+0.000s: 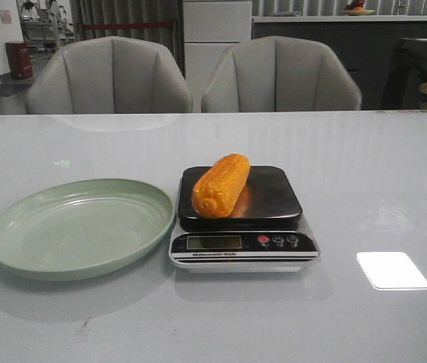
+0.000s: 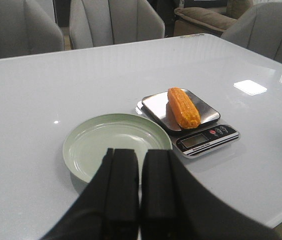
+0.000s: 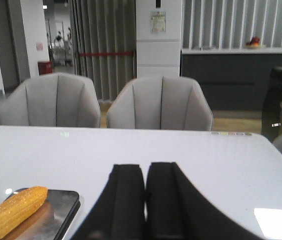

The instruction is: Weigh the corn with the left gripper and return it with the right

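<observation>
Glossy grey table, bare but for a white square on the right, runs on every side of the two items, with two chairs behind its far edge. From the left, the green plate holds nothing, and just beside it the scale carries the corn lying slantwise on its dark platform. My left gripper hangs near the plate and my right gripper sits off to the scale's right, both with fingers slightly apart, holding nothing.

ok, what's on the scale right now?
Just the corn, lying diagonally on the scale platform, one end near the front-left edge. Platform under the cob is hidden; display unreadable.
</observation>
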Controlling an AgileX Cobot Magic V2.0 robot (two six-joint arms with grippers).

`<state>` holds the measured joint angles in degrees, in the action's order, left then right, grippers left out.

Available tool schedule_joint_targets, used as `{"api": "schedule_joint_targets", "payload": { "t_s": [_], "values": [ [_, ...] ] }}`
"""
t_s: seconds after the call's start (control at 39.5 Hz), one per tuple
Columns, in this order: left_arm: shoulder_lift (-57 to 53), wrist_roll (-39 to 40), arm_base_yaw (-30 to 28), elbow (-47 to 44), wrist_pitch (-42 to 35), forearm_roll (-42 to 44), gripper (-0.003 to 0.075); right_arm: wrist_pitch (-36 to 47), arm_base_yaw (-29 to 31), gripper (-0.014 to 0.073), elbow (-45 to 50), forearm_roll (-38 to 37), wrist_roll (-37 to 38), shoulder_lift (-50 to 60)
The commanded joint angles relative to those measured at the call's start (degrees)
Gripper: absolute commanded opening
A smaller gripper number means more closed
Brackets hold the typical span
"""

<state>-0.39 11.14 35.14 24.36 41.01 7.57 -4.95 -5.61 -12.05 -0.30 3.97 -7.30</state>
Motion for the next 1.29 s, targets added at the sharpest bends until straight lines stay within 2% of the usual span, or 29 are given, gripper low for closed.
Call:
{"api": "schedule_joint_targets", "payload": {
  "t_s": [0.0, 0.15, 0.58, 0.63, 0.68, 0.83, 0.86, 1.06, 1.26],
  "values": [
    [-0.8, 0.1, 0.0, 1.3, -4.0, 0.3, 0.0113, -4.8, 0.4, 0.0173, -8.2, 0.3, 0.0, -7.3],
    [-0.8, 0.1, 0.0, 1.3, -4.0, 0.3, 0.0113, -14.1, 0.4, 0.0173, -14.5, 1.0, 0.0, -14.3],
    [-0.8, 0.1, 0.0, 1.3, -4.0, 0.3, 0.0113, -14.8, 0.4, 0.0179, -14.8, 1.6, 0.1, -17.1],
    [-0.8, 0.1, 0.0, 1.3, -4.0, 0.3, 0.0113, -15.1, 0.4, 0.0206, -14.9, 2.2, 0.1, -17.9],
    [-0.8, 0.1, 0.0, 1.3, -4.0, 0.3, 0.0113, -15.4, 0.4, 0.0269, -15.2, 2.7, 0.1, -19.1],
    [-0.8, 0.1, 0.0, 1.3, -4.0, 0.3, 0.0113, -15.8, -1.2, 0.0591, -18.1, 4.3, 0.1, -23.9],
    [-0.8, 0.1, 0.0, 1.3, -4.0, 0.3, 0.0113, -15.9, -1.8, 0.0622, -18.9, 4.3, 0.1, -25.0],
    [-0.8, 0.1, 0.0, 0.9, -4.0, 0.3, 0.0113, -16.0, -10.5, 0.0595, -25.1, 5.1, 0.1, -33.9],
    [-0.9, 0.1, 0.0, 0.9, -4.0, 0.3, 0.0113, -19.1, -20.1, 0.0592, -36.3, 9.2, 0.5, -49.2]
  ]
}}
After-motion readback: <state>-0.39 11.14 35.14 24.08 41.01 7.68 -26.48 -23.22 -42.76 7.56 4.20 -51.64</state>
